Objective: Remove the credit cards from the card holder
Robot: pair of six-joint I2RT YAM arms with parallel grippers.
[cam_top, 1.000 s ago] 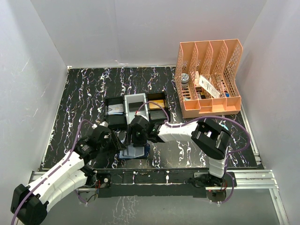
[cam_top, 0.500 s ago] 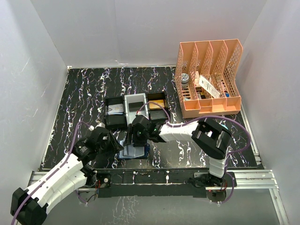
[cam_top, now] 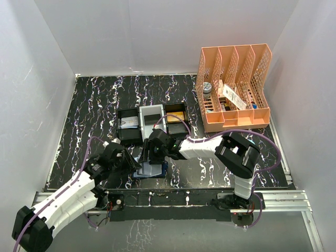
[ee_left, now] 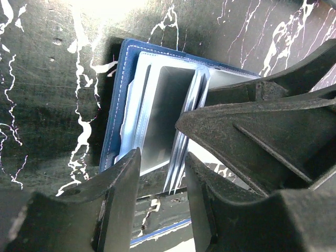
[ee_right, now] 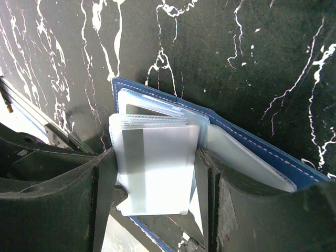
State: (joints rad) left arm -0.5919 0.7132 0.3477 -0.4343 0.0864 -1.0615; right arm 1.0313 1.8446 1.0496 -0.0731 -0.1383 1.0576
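The navy card holder (cam_top: 150, 171) lies open on the black marbled table near its front edge. Its blue border (ee_left: 113, 105) frames a fan of clear sleeves. A grey-silver credit card (ee_left: 160, 115) sits in a raised sleeve. My right gripper (cam_top: 153, 156) comes from the right and is shut across the sleeve stack (ee_right: 157, 173), with a finger (ee_right: 105, 189) pressed on each side. My left gripper (cam_top: 131, 161) reaches in from the left. Its jaws (ee_left: 163, 157) sit against the near end of the card and the sleeve edges beside it. The right gripper's finger (ee_left: 262, 121) fills the right of that view.
A black-and-white compartment tray (cam_top: 119, 113) stands just behind the holder, with small items in it. A peach file rack (cam_top: 233, 89) with odds and ends sits at the back right. The metal rail (cam_top: 210, 195) runs along the front edge, and white walls enclose the table.
The left jaws have narrowed onto the card's end. The left arm dipped back a little and returned. The right gripper and the holder have stayed put.
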